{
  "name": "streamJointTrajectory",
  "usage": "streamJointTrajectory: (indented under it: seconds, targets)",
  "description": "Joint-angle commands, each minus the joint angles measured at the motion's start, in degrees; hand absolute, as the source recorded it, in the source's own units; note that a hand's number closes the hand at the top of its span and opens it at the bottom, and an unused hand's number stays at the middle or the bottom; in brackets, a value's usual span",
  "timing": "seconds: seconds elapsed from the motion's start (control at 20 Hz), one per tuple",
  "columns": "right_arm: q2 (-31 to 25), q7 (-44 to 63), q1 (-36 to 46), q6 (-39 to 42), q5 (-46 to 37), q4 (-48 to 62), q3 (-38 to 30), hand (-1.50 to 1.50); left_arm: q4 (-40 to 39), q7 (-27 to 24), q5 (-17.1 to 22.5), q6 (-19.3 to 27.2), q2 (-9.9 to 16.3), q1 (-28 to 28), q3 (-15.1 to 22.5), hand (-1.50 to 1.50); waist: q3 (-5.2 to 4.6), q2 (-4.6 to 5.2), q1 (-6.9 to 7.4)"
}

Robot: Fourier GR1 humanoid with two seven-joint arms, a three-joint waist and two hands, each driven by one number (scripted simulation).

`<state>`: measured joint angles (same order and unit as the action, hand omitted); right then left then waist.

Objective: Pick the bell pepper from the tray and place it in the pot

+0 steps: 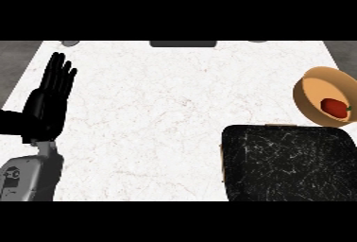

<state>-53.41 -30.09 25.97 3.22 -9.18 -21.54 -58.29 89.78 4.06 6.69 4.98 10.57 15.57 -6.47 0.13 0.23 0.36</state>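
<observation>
A red bell pepper (335, 107) lies inside a tan round pot (307, 94) at the counter's right edge. In front of the pot sits a black scratched tray (289, 163) with a wooden rim, and nothing shows on it. My left hand (47, 101) stands open at the left side, fingers straight and pointing up, resting far from both. My right hand does not show in this view.
The white marbled counter (160, 113) spreads between my left hand and the tray. Dark fixtures (182, 43) sit along its far edge. Grey floor shows past the counter's left and right corners.
</observation>
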Motion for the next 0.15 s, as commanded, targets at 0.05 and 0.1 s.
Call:
streamJointTrajectory:
  seconds: [0.05, 0.1]
  targets:
    - [-2.75, -3.89, -2.84, 1.79, 2.54, 4.23, 0.09, -1.5, -1.97, -2.16, 0.3, -1.0, -0.67, -0.63, -0.2, 0.0, 0.01, 0.05, 0.13]
    - [-5.22, -4.02, -5.45, 4.84, 3.08, 4.94, -0.96, -1.5, 1.26, 1.46, -0.31, 0.07, 0.31, -0.21, -0.05, 0.0, 0.06, 0.0, 0.07]
